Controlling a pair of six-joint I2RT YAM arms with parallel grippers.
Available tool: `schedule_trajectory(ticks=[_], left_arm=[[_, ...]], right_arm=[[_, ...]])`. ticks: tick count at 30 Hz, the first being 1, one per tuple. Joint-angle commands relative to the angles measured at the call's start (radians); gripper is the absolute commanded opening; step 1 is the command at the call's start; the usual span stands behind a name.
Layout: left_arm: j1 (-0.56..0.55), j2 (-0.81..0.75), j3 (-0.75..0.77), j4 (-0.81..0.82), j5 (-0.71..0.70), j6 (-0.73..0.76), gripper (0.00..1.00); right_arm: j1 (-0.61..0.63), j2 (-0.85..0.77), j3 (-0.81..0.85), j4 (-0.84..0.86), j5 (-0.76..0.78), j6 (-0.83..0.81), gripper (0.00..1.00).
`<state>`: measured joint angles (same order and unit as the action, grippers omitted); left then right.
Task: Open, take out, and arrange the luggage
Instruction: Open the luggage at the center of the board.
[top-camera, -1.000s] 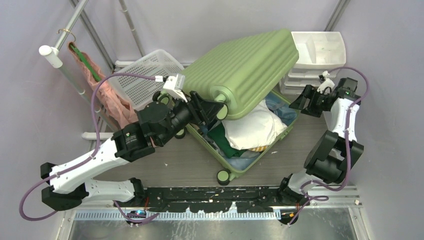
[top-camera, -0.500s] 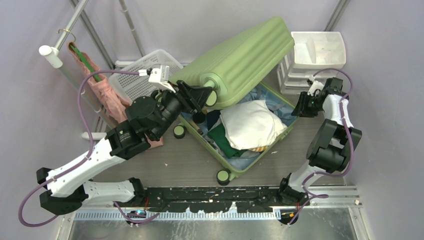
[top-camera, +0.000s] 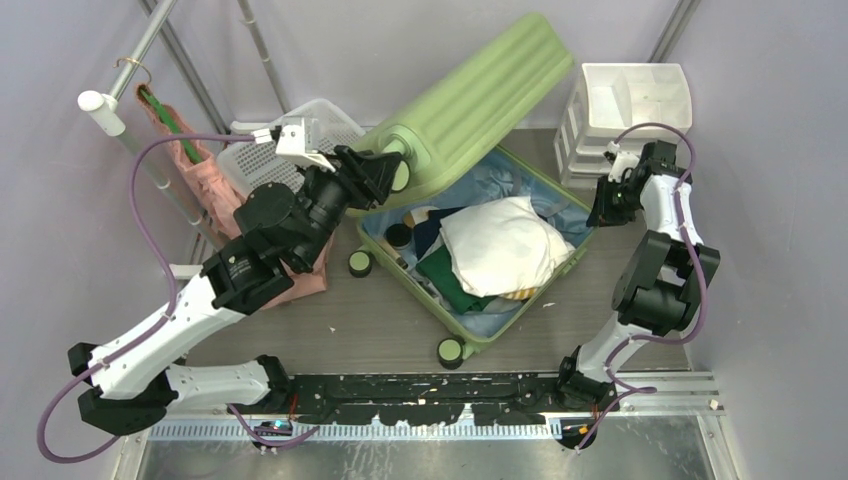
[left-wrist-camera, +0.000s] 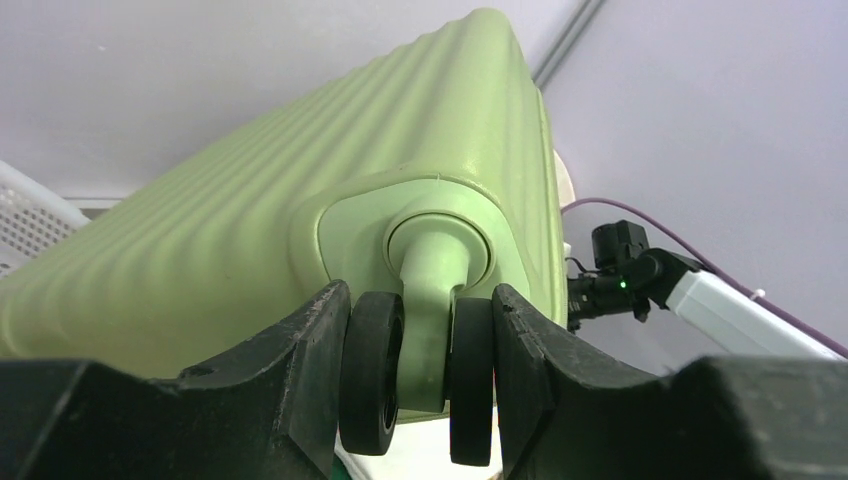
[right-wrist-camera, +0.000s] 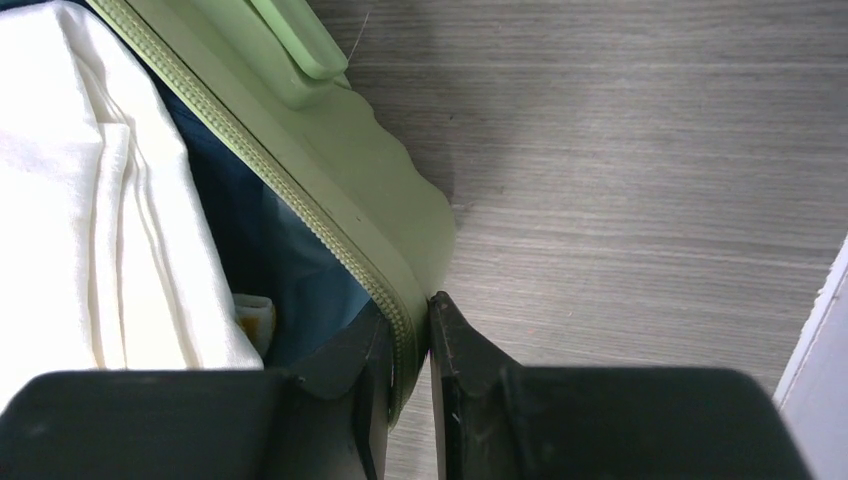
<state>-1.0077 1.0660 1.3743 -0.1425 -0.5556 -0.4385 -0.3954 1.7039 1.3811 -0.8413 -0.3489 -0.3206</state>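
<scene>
Just beside the white drawer unit (top-camera: 630, 100), the luggage (left-wrist-camera: 200, 250) is lying open on the worktop (right-wrist-camera: 620, 200). Its ribbed lid (top-camera: 470, 100) is standing raised at a steep tilt, and its lower shell (right-wrist-camera: 380, 170) is sitting flat, packed with a folded white garment (top-camera: 500, 245) and darker clothes.

The left pincer (left-wrist-camera: 418, 320) is clamping a twin caster (left-wrist-camera: 372, 370) at the lid corner far from the drawer unit, with one finger pressing against each black wheel. The right pincer (right-wrist-camera: 405, 305) is pinching the zipped rim (right-wrist-camera: 300, 205) of the lower shell at the corner nearest the drawer unit. Its fingers are nearly together, with only that thin edge between them.

The shell is looking stiff, smooth and rounded, so flat pads are probably finding little purchase on its broad faces. The caster and the rim are likely offering the surest holds. The lid is seeming light for its size, but it is long and is levering about its hinge. A caster also swivels and rolls, so that grip may be twisting under load. The packed half is probably weighing more, and it is resting on its flat back, which makes pinning the rim a sensible brace. The clothes are looking soft and limp, so a pinch at a raised fold would likely suit them best.
</scene>
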Motion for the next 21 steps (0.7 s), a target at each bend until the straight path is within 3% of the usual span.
schedule_trajectory(ticks=[1, 21], left_arm=[[0.082, -0.007, 0.026, -0.025, -0.193, 0.11, 0.0], [0.288, 0.061, 0.032, 0.098, -0.328, 0.378, 0.0]], right_arm=[[-0.019, 0.017, 0.141, 0.104, 0.079, -0.035, 0.04], [-0.069, 0.085, 0.226, 0.105, 0.102, -0.065, 0.03]])
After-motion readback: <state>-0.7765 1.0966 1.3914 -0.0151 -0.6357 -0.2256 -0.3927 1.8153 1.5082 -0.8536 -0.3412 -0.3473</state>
